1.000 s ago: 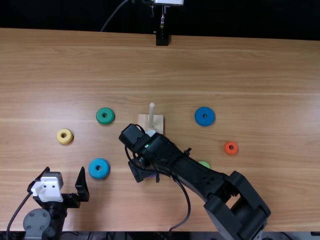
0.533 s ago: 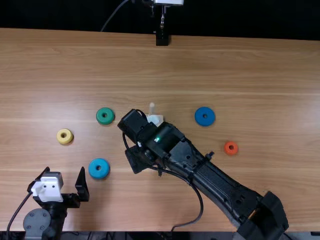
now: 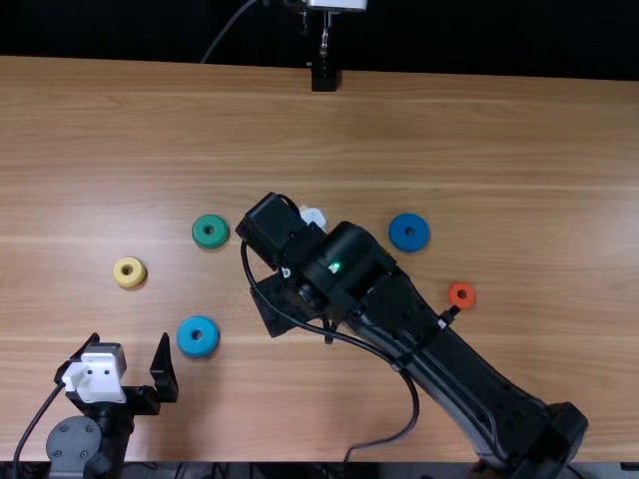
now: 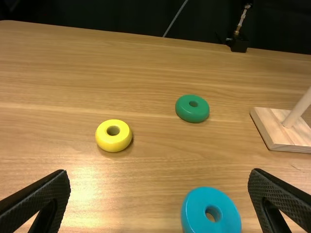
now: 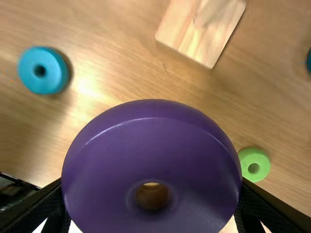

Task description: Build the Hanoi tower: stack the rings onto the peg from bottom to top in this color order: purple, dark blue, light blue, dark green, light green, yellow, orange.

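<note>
Black backdrop (image 3: 479, 38) borders the far edge of a light brown wooden table (image 3: 479, 140), as I view the rig remotely from above. A black mount (image 3: 323, 76) stands at that far edge. With my right gripper (image 3: 285, 299), I grip a wide, round purple ring (image 5: 150, 165) above the tabletop; the right wrist view shows it between the 2 flat black fingers, its centre hole visible. The left gripper (image 3: 130, 346), at the table's near left, is open, its 2 fingers spread wide with bare space between them.

In the left wrist view, a pale wooden peg (image 4: 297, 109) rises upright from a square, pale wooden base (image 4: 279, 137). To the left of the base lie 3 rings: a dark green ring (image 3: 210, 232), a smaller yellow ring (image 3: 129, 272) and a light blue ring (image 3: 198, 336), the last nearest my left gripper. To the right of it lie a dark blue ring (image 3: 409, 233) and, nearer the rig, a small orange ring (image 3: 461, 295). A small light green ring (image 5: 254, 165) rests on the tabletop below the level of the purple ring. All 6 resting rings lie flat and apart from each other.
</note>
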Controlling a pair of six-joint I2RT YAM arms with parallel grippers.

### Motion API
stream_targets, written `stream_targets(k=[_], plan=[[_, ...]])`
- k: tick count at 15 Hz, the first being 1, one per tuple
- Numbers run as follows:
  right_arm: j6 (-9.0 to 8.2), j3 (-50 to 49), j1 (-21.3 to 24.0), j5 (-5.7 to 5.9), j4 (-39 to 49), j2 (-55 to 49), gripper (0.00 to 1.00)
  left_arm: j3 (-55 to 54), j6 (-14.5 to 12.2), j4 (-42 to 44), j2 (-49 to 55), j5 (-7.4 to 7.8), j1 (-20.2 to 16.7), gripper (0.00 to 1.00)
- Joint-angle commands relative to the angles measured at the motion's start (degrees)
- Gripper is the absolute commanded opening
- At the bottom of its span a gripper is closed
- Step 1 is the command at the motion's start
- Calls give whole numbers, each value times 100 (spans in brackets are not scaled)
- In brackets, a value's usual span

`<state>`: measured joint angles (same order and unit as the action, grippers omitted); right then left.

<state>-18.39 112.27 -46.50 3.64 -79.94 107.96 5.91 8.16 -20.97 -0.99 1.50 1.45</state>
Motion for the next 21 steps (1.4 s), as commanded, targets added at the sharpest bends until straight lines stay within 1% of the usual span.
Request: stream_targets(k=[1, 2, 3, 5, 6, 8, 11, 14, 15, 16, 17, 18, 19, 21], plan=[[15, 419, -26, 69, -70, -74, 19, -591, -25, -455, 99, -23, -31, 100], [36, 586, -8, 69, -91, -56, 20, -591, -25, -455, 99, -23, -40, 100], [99, 709, -8, 69, -91, -38, 20, -591, -25, -455, 99, -23, -31, 100], [352, 920, -8, 69, -80, 102, 20, -591, -25, -455, 99, -23, -31, 100], [437, 1025, 45, 69, -70, 243, 20, -591, -25, -455, 99, -23, -31, 100], [510, 1306, 308, 69, -70, 419, 20, -591, -25, -455, 99, -23, -31, 100], [806, 1561, 607, 69, -70, 744, 20, -591, -25, -455, 99, -23, -31, 100], [985, 1667, 836, 79, -38, 902, 19, -591, -25, -455, 99, -23, -31, 100], [1017, 1781, 871, 163, -28, 981, 19, -591, -25, -455, 99, -23, -40, 100], [1027, 1860, 888, 322, -28, 1051, 19, -591, -25, -455, 99, -23, -31, 100], [1038, 1922, 897, 417, -28, 1078, 19, -591, -25, -455, 99, -23, -31, 100], [1101, 1930, 897, 438, -28, 1095, 19, -591, -25, -455, 99, -23, -31, 100], [1206, 2001, 906, 438, -28, 1174, 19, -591, -25, -455, 99, -23, -31, 100], [1228, 2220, 985, 448, -28, 1394, 19, -591, -36, -455, 99, -23, -31, 100]])
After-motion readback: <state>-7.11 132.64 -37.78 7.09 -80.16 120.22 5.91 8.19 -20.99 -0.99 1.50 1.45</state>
